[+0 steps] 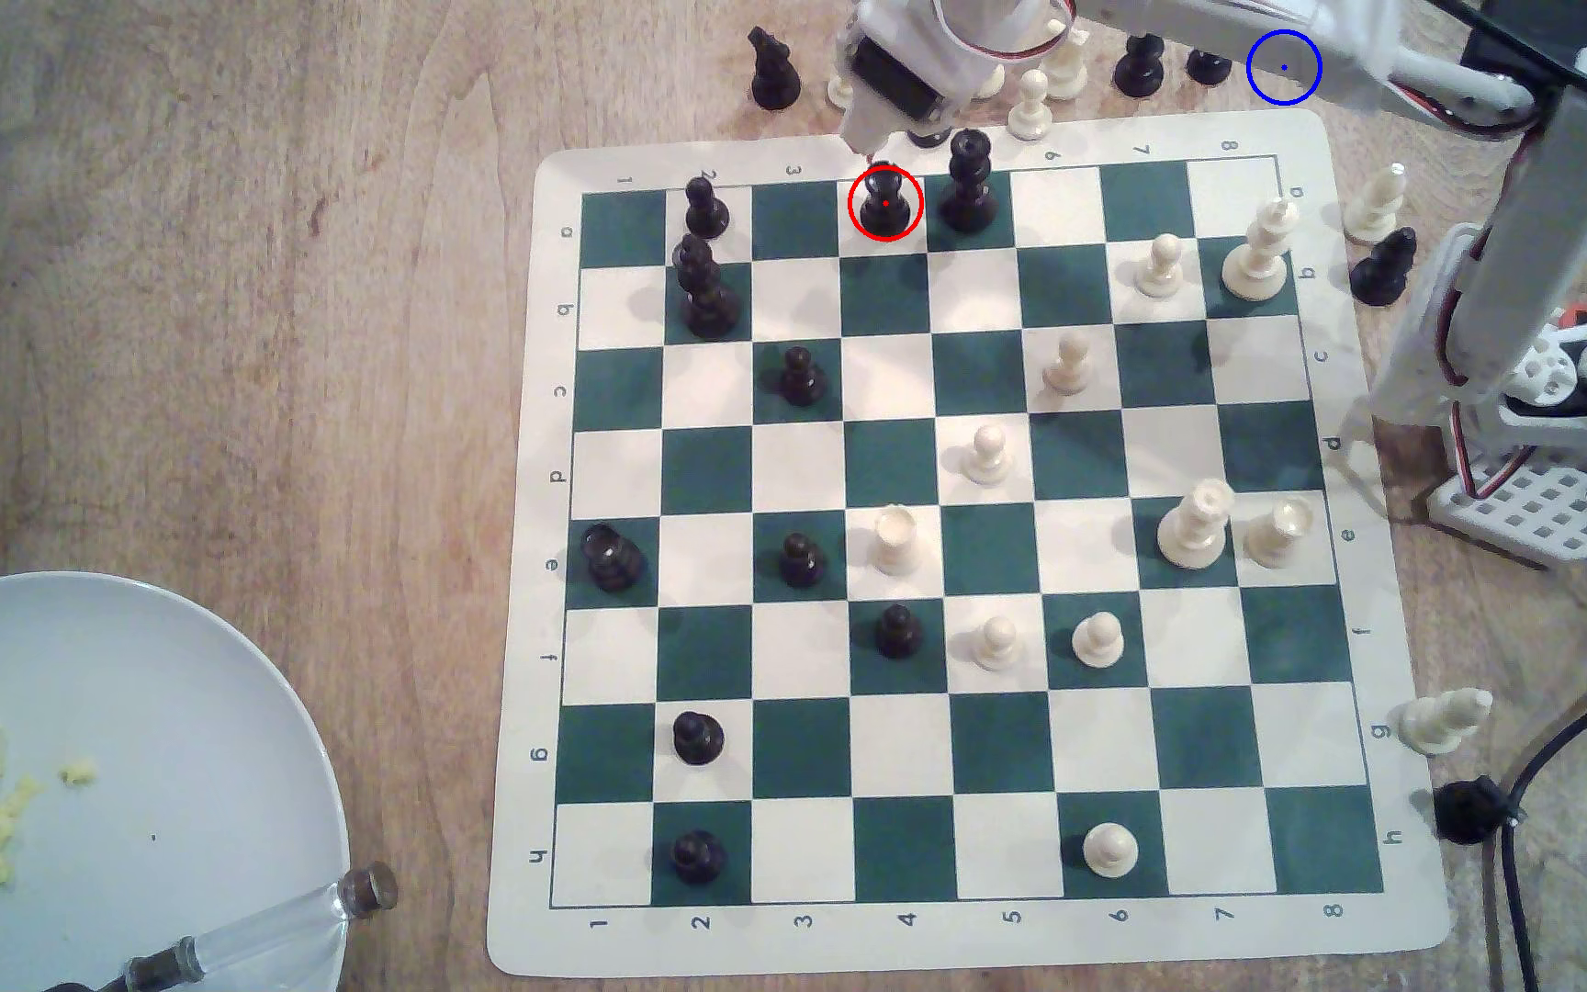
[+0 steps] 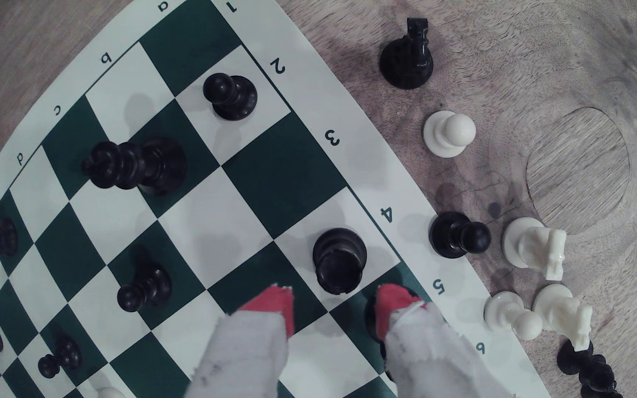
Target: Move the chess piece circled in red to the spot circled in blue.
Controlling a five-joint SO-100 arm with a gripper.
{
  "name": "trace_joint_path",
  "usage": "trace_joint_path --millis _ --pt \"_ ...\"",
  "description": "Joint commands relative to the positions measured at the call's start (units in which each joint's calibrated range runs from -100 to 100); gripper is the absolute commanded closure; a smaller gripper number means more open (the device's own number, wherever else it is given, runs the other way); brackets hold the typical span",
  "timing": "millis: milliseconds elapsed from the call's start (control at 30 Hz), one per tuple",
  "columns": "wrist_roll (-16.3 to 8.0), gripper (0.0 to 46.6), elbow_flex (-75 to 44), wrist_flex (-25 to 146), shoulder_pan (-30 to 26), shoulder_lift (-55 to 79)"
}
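The chess piece [image 1: 885,202], a stout glossy black piece inside the red ring, stands on the board's far row at column 4. In the wrist view the chess piece [image 2: 339,260] lies just ahead of my two red-tipped fingers [image 2: 276,302], in line with the gap between them and touching neither. My gripper [image 1: 866,148] hangs just behind and above it, and in the wrist view the gripper [image 2: 336,297] is open and holds nothing. The spot [image 1: 1284,67], a blue ring with a dot, sits beyond the board's far right corner, over the arm's white link.
A tall black piece [image 1: 969,186] stands one square to the exterior view's right of the chess piece, close to one finger. Loose black and white pieces, such as a black knight [image 1: 773,69] and a white pawn [image 1: 1030,107], line the far edge. The arm's base [image 1: 1534,458] is right; a plate [image 1: 150,687] is front left.
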Motion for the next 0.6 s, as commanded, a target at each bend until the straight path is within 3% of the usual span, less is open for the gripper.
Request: trace_joint_path --millis 0,567 --pt "0.2 31.6 -0.1 -3.4 0.4 -0.2" --pt "-0.1 30.1 7.8 -9.3 0.3 2.1"
